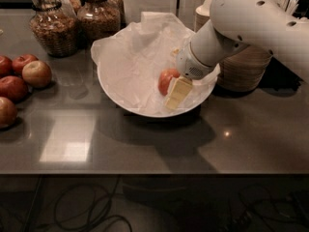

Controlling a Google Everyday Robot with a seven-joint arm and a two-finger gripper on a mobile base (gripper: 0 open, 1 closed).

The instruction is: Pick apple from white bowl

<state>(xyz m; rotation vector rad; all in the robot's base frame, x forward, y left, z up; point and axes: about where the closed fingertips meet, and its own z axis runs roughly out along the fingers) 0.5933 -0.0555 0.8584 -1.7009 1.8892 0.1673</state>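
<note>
The apple (166,80), small and orange-red, lies right of centre in the white bowl (116,88), which is wide, shallow and lined with crumpled white paper. My gripper (175,93) reaches down into the bowl from the upper right on a thick white arm. Its cream-coloured tip rests against the apple's right front side. The wrist hides the apple's right edge and part of the bowl's far rim.
Several darker red apples (24,76) are grouped at the table's left edge. Two glass jars (50,25) of brown food stand at the back left. A stack of beige paper bowls (244,69) stands right of the bowl, behind my arm. The table's front edge (145,173) runs below.
</note>
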